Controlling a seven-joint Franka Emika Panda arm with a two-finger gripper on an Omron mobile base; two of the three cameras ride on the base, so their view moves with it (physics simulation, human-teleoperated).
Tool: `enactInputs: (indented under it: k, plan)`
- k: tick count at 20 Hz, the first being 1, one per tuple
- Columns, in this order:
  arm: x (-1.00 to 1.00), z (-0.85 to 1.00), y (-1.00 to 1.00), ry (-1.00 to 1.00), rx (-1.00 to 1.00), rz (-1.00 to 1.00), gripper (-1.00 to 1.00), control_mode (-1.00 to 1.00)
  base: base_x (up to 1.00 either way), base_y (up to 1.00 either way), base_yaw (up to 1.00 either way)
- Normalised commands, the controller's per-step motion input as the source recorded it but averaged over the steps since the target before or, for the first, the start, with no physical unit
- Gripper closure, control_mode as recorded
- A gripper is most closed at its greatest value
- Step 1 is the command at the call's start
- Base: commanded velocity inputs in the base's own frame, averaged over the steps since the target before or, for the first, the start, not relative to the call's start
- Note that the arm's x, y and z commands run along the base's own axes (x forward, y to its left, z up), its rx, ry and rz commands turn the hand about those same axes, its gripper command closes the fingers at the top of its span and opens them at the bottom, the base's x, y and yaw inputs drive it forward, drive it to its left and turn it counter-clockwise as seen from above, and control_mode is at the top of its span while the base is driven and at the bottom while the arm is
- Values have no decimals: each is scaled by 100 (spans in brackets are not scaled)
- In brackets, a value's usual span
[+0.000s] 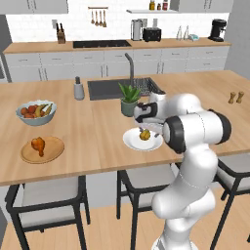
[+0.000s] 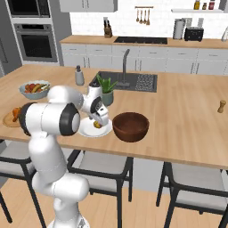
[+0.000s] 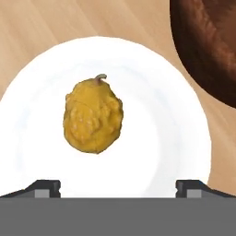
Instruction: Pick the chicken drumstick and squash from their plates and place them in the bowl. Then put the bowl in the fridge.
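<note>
Hovering over the white plate [image 3: 27, 138], gripper [image 3: 117, 186] spread wide, holding nothing. Squash [image 3: 93, 115] lying mid-plate, just ahead of the fingertips [image 3: 46, 186] and left of centre between them, untouched. Bowl [image 2: 130, 126] just beside.

base views flank island, hand view overhead

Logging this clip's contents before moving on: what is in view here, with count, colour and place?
squash: one, yellow-orange, on the white plate
white plate: one, island front edge
bowl: one, dark brown, right of the plate
chicken drumstick: one, orange-brown, on the wooden plate
wooden plate: one, light, island left
fruit bowl: one, pale blue-grey, behind the wooden plate
potted plant: one, green, by the sink
gripper: fingers open, above the squash
</note>
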Motion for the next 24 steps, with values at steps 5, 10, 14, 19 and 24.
enactInputs:
  k: [5,10,14,19,24]
  plan:
    - [41,-36,3,0,0,0,-100,-100,0,0,0]
    - [30,-35,0,0,0,0,-100,-100,0,0,0]
    - [27,-31,2,0,-1,0,100,-100,0,0,0]
    - [2,-1,0,0,0,0,100,-100,0,0,0]
    - [-38,69,-1,-15,3,-4,100,-100,0,0,0]
